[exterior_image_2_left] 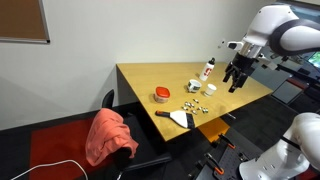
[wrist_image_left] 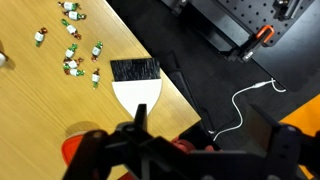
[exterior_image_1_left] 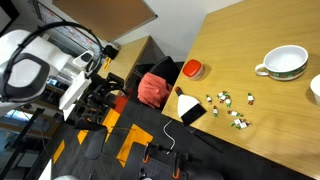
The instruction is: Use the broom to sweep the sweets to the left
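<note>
The broom [wrist_image_left: 135, 90], a white fan-shaped brush with a black bristle edge, lies flat on the wooden table near its edge, bristles toward the sweets. It also shows in both exterior views [exterior_image_1_left: 190, 108] [exterior_image_2_left: 181, 118]. The sweets [wrist_image_left: 72, 45], several small white-and-green wrapped candies, lie scattered just beyond the bristles; they show in both exterior views [exterior_image_1_left: 230, 105] [exterior_image_2_left: 197, 107]. My gripper [wrist_image_left: 200, 130] is open and empty. It hangs well above the table edge, off to the side of the broom, touching nothing [exterior_image_2_left: 233, 85].
A round clear container with a red lid [exterior_image_1_left: 192, 69] sits near the broom. A red cloth [exterior_image_2_left: 108, 135] lies on a chair beside the table. A white-and-green cup [exterior_image_1_left: 283, 63] and a bottle [exterior_image_2_left: 208, 70] stand farther along the table. A white cable [wrist_image_left: 245, 100] lies on the black floor.
</note>
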